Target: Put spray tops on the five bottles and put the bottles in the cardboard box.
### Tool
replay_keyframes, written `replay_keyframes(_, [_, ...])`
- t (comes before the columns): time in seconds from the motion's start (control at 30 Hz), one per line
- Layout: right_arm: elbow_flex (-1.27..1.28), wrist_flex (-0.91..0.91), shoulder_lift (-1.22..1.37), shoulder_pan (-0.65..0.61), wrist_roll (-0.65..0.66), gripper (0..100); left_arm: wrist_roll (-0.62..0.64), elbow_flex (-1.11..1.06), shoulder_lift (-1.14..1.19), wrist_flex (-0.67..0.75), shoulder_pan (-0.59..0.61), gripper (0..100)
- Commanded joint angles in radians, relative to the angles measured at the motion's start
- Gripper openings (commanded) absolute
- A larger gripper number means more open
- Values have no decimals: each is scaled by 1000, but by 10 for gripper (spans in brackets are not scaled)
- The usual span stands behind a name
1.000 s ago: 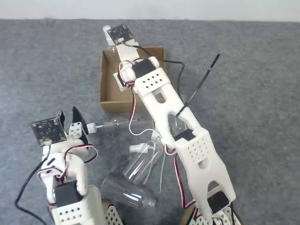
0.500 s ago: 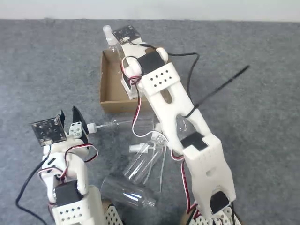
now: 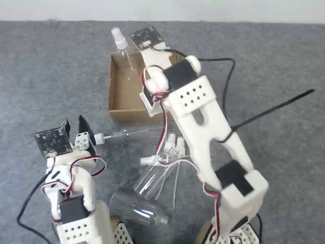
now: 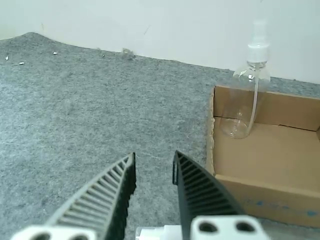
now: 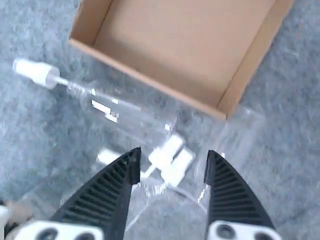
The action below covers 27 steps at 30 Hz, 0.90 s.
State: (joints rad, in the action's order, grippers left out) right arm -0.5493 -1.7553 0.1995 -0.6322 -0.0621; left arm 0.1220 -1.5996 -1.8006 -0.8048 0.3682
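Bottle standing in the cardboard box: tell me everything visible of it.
The bottle is clear plastic, with a white spray top fitted and a thin tube running down inside. It stands upright in a corner of the cardboard box, on its floor, close to the walls. Nothing else touches it.

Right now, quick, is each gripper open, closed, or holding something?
Left gripper: open, nothing between its tips.
Right gripper: open, holding nothing, above the loose spray tops.
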Motion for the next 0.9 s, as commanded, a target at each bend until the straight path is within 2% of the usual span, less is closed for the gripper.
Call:
replay_keyframes(0.0, [83,-41,-140,-16,-15,165,-8,12,-23,32,3,119])
replay_keyframes(0.07, [141,-39,-177,-19,-75,166,-8,12,-23,32,3,119])
replay_keyframes(0.2, [221,-39,-228,-64,-301,166,-8,12,-23,32,3,119])
replay_keyframes(0.3, [281,-39,-257,-127,-471,166,-8,12,-23,32,3,119])
replay_keyframes(0.4, [345,-39,-272,-200,-578,166,-8,12,-23,32,3,119])
replay_keyframes(0.63, [479,-39,-311,-326,-632,163,-9,10,-23,32,3,119])
replay_keyframes(0.87, [611,-38,-410,-351,-634,165,-46,-12,-23,78,3,119])
